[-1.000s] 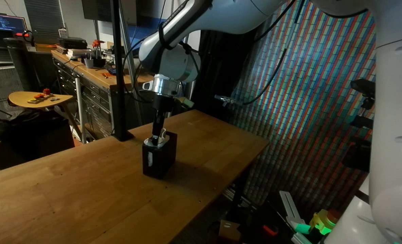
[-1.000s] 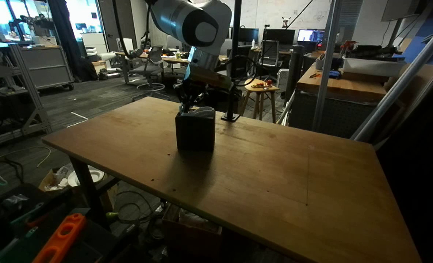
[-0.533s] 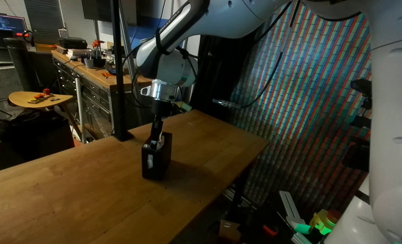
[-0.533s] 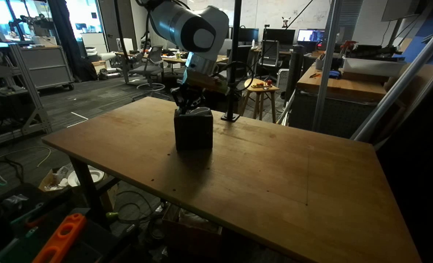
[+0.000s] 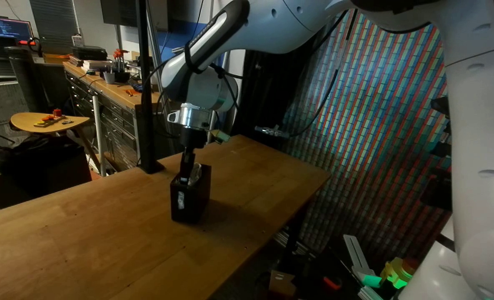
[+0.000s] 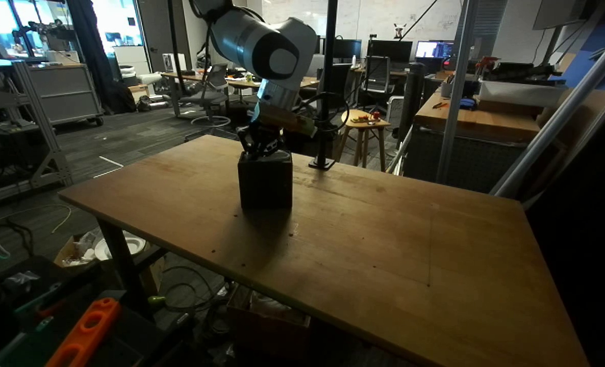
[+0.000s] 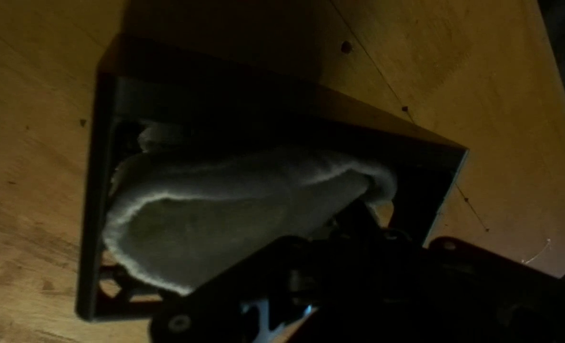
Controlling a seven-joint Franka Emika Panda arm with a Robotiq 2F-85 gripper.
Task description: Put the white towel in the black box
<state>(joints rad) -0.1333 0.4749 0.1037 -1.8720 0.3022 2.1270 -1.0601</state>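
Note:
The black box stands upright on the table in both exterior views. The white towel lies folded in a loop inside the box and fills most of it in the wrist view. A bit of the towel shows above the rim in an exterior view. My gripper points down into the box at one end, its fingers close together at the towel's curled end. It looks shut on the towel, though the fingertips are dark and partly hidden. In an exterior view the gripper is just inside the box's rim.
The wooden table extends around the box. A black post stands at the table's edge close to the arm. A stool with toys and a workbench are beyond the table.
My gripper has lowered further into the box. The box has slid a little to the left in both exterior views. Less of the towel shows above the rim.

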